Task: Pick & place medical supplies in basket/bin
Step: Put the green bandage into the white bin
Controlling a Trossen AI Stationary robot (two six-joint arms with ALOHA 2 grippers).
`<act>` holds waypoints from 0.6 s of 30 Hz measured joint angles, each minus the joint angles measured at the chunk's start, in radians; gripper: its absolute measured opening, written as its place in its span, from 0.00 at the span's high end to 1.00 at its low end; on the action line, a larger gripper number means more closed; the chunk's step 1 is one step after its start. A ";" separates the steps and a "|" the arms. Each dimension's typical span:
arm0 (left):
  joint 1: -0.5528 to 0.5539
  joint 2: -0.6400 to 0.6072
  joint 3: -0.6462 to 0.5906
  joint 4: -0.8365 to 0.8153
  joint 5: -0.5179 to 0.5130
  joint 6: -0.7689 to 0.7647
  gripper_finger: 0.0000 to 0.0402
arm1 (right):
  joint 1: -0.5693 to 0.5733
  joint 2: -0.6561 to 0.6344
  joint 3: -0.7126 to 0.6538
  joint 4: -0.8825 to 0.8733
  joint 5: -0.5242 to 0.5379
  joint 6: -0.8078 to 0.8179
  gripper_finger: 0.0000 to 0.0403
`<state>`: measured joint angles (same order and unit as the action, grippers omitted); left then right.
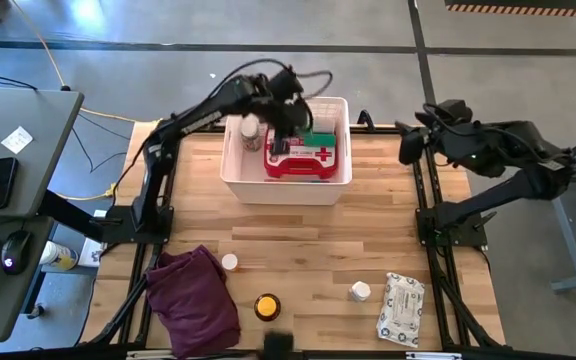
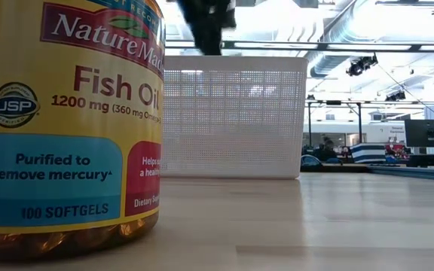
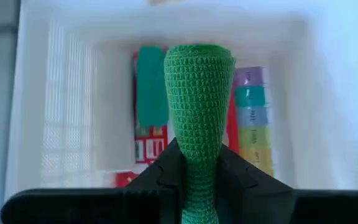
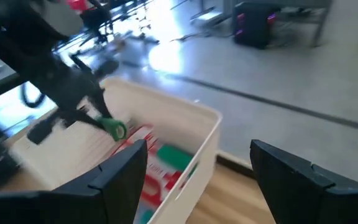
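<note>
Fish-oil bottle [image 2: 66, 120] fills the low view's foreground. White basket [image 1: 234, 180] sits directly below the left gripper [image 3: 199, 180], clamped on a green roll [image 3: 199, 124] hanging lengthwise over it. Right gripper [image 4: 197, 168] waits wide apart, farther off.

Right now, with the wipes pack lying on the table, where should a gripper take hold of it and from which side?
Probably from straight above: the wipes pack lies flat on the table, so only its top and edges are open. Close across its narrower width near the middle, where the soft pack should pinch. The small white bottle sits close beside it, so keep clear of that edge.
</note>
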<state>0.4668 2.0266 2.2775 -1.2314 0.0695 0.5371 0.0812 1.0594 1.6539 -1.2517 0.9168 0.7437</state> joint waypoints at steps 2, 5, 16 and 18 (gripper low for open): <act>0.069 0.014 -0.028 0.037 0.036 -0.014 0.79 | -0.027 0.008 0.000 0.012 0.012 -0.001 0.32; 0.149 0.037 -0.071 0.059 0.047 0.033 0.79 | -0.066 0.022 0.000 0.030 -0.009 -0.001 0.32; 0.168 0.066 -0.153 0.030 0.070 0.037 0.76 | -0.149 0.061 0.000 0.038 -0.083 -0.076 0.32; 0.157 0.066 -0.165 0.047 0.075 0.038 0.76 | -0.160 0.061 0.000 0.042 -0.110 -0.094 0.32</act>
<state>0.6239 2.0923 2.1122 -1.1846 0.1440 0.5747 -0.0784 1.1202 1.6539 -1.2101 0.8070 0.6495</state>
